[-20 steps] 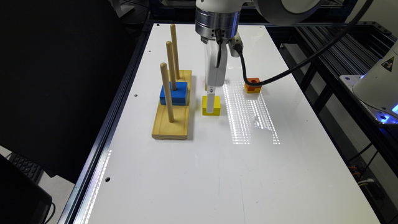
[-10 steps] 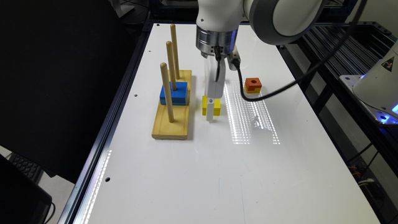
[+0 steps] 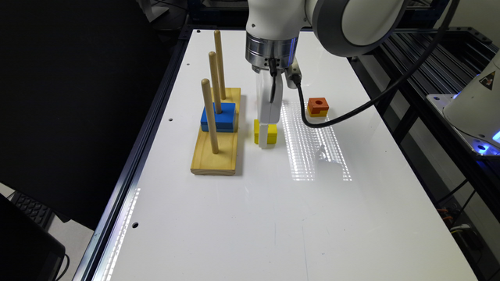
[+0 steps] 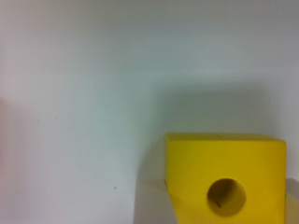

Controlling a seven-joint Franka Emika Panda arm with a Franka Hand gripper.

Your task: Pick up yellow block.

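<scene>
The yellow block [image 3: 271, 133] sits on the white table [image 3: 273, 218], just to the exterior view's right of the wooden peg base. Its round hole shows in the top face of the yellow block [image 4: 224, 182] in the wrist view. My gripper [image 3: 265, 136] has come straight down onto the block, with its white tip reaching table level at the block's near side. The block rests on the table. How tightly the gripper holds it is not clear.
A wooden base [image 3: 216, 136] with three upright pegs stands close beside the block, with a blue block [image 3: 218, 117] on the middle peg. An orange-topped block [image 3: 317, 106] lies further toward the exterior view's right. A black cable [image 3: 351, 111] hangs from the wrist.
The gripper has dropped from just above the yellow block to down around it. The block has stayed in place.
</scene>
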